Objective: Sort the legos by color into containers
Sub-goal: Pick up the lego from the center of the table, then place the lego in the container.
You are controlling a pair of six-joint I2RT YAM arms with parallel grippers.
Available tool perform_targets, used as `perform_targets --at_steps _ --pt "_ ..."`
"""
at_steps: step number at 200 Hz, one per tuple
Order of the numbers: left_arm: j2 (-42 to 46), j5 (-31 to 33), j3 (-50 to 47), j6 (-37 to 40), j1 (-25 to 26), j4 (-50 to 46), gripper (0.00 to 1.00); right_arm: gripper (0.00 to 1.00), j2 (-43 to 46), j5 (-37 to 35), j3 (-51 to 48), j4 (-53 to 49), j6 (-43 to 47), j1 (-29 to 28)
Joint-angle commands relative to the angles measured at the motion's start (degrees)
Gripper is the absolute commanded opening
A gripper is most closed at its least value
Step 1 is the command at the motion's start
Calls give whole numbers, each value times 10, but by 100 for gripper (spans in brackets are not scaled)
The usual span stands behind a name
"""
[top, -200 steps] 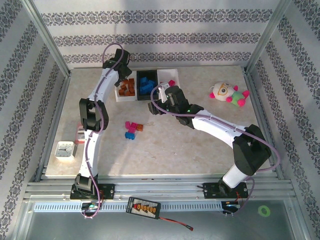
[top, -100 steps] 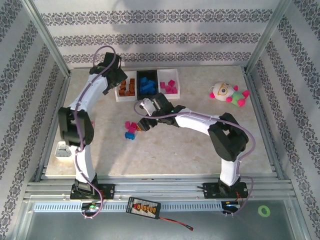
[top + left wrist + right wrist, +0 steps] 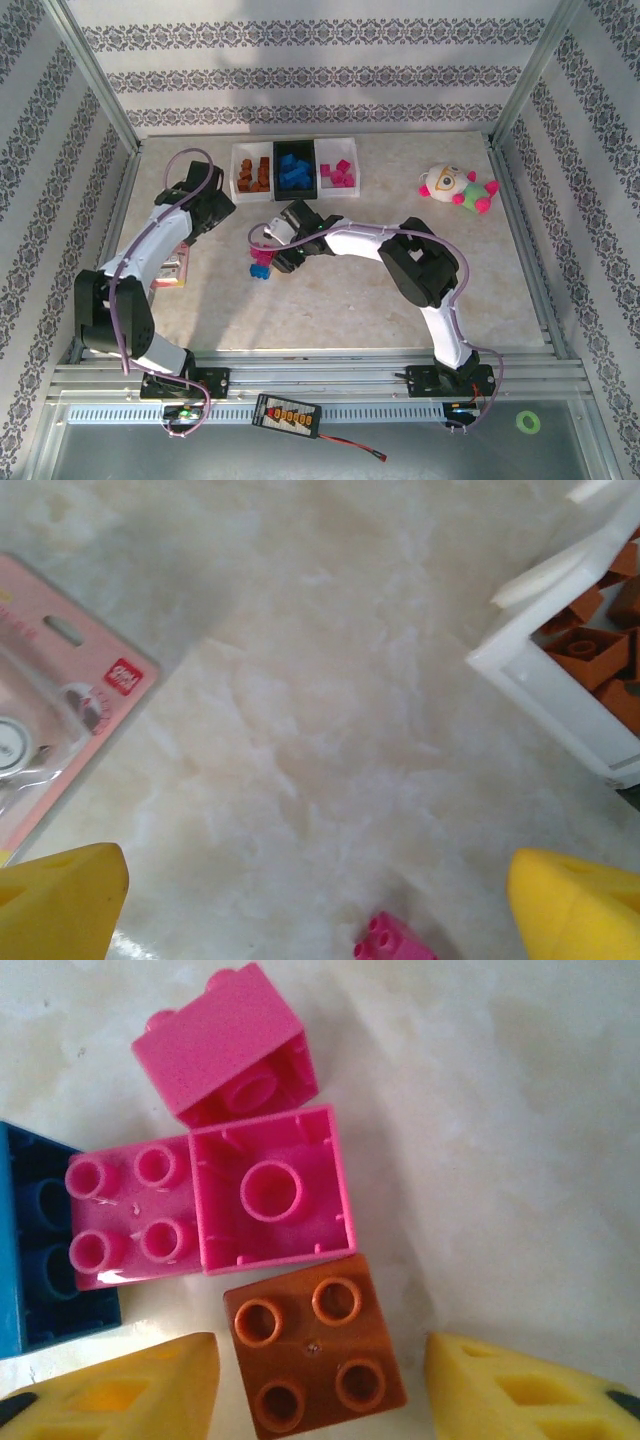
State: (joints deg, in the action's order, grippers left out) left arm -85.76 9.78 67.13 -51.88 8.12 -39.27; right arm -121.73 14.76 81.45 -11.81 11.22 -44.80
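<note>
Mostly sorted: orange-brown, blue, pink legos point(image 3: 295, 172) in containers point(image 3: 253, 197) along far edge of table point(image 3: 340, 310). Remaining: few loose legos point(image 3: 260, 270) mid-table. Right gripper point(image 3: 320, 1385) spread astride orange-brown brick point(image 3: 315, 1355), not yet gripping. Left gripper point(image 3: 318, 890) wide apart, empty, near packet point(image 3: 60, 710). Since earlier: right arm point(image 3: 360, 238) down from containers to loose legos; left arm point(image 3: 150, 240) back toward left edge.

Loose pink, blue, orange legos point(image 3: 262, 262) mid-table, 3 bins point(image 3: 252, 196) at back, colour-sorted
</note>
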Motion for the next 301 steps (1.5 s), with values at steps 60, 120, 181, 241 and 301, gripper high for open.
perform_targets --at_steps 60,120,181,241,301 --pt "17 20 -31 -18 -7 16 98 24 8 8 -4 -12 -9 -7" --pt "19 -11 -66 -40 13 32 99 24 91 -10 -34 54 -87 18" --pt "27 -42 -126 -132 69 40 99 24 20 -81 100 128 -157 45" --pt "42 -46 -171 -207 113 53 99 23 -137 -120 317 131 -232 64" --pt "38 -62 -174 -223 138 59 99 26 -276 -113 541 53 -256 70"
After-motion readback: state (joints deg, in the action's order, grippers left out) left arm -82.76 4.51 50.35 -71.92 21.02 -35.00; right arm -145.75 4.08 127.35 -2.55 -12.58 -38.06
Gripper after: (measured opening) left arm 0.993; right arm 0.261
